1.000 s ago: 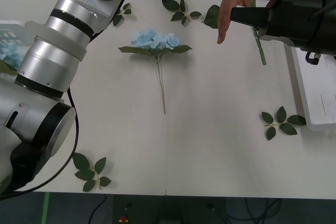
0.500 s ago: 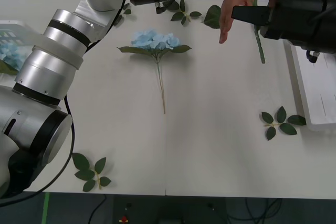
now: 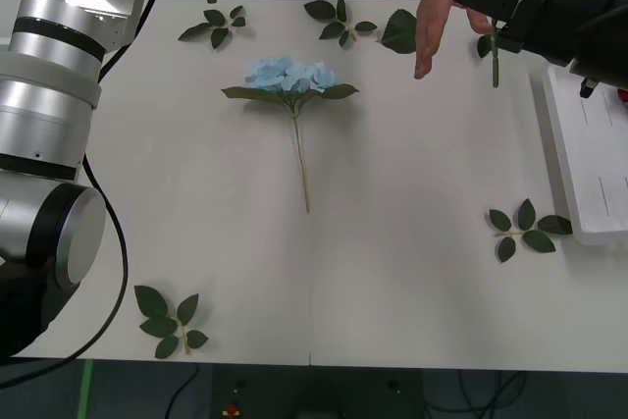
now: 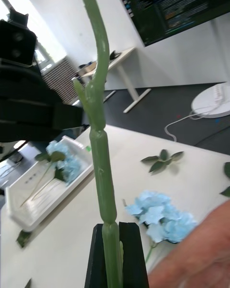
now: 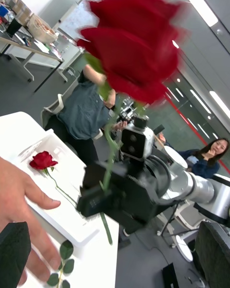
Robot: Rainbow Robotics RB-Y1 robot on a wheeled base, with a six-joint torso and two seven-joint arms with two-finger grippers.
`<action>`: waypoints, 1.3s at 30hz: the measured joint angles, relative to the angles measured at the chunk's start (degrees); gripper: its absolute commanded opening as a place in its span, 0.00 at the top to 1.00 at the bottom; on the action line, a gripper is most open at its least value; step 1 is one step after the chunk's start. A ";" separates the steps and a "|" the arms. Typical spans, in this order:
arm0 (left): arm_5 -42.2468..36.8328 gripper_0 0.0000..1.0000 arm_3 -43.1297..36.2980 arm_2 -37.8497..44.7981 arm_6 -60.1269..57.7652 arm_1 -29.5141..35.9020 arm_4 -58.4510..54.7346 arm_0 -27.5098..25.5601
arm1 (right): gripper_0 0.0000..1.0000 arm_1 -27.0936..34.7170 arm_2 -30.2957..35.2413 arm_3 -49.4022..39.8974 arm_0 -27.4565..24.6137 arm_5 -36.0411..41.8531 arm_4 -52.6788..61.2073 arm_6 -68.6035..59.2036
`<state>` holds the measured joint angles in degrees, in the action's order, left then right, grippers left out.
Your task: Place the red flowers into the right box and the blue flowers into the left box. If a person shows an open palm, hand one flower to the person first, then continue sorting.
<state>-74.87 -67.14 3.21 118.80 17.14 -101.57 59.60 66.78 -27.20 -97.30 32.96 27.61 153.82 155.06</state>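
My right gripper is up at the back right, shut on the green stem of a red flower whose bloom stands high above it. A person's hand hangs just left of that stem, fingers pointing down. One blue flower lies on the table's middle, stem toward me. The right box holds a red flower. The left box holds blue flowers. My left gripper is open and raised, facing the right gripper.
Loose green leaf sprigs lie at the front right, the front left and along the back edge. My left arm rises along the table's left side. People sit in the room behind.
My left arm has swung farther to the left. The right gripper has moved the rose's stem a little farther back.
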 measured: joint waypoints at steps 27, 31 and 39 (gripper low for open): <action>-0.95 0.00 -0.11 1.14 0.00 0.21 0.14 -0.17 | 1.00 -5.71 0.42 0.20 -0.12 -24.17 -17.44 0.00; -0.95 0.00 -0.12 1.14 0.00 0.21 0.14 -0.17 | 1.00 -5.71 0.42 0.22 -0.08 -24.25 -18.15 0.00; -0.96 0.00 -0.13 1.14 0.00 0.21 0.14 -0.17 | 1.00 -5.71 0.42 0.22 -0.07 -24.26 -18.16 0.00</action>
<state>-75.82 -67.27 4.35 118.80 17.36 -101.43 59.43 61.07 -26.78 -97.09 32.89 3.35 135.66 155.06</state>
